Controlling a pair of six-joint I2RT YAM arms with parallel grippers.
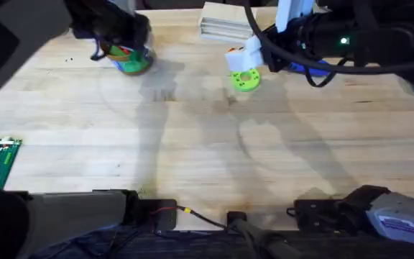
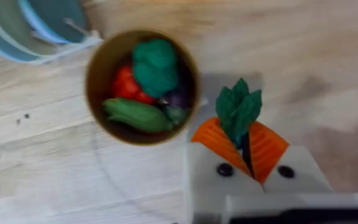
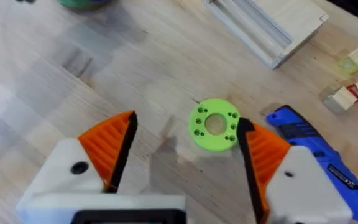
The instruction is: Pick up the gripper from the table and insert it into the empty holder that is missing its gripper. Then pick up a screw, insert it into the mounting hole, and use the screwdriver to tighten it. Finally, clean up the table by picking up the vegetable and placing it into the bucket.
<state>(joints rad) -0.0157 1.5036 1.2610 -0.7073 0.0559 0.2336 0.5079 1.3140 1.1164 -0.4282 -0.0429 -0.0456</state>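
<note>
Pale plank table [image 1: 192, 144] under soft overhead light, blurred shadows across its middle, dark floor past the corners.

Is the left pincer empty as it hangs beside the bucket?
No. In the left wrist view the left pincer is shut on a leafy green toy vegetable, just beside the bucket.

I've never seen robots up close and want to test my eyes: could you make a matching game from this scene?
Things:
1. left pincer
2. right pincer
3. bucket
4. green ring

States:
A. lies on the bare table
B. shut on a leafy green vegetable
C. open, holding nothing
D. holds several toy vegetables

Pairs: 1-B, 2-C, 3-D, 4-A
</note>
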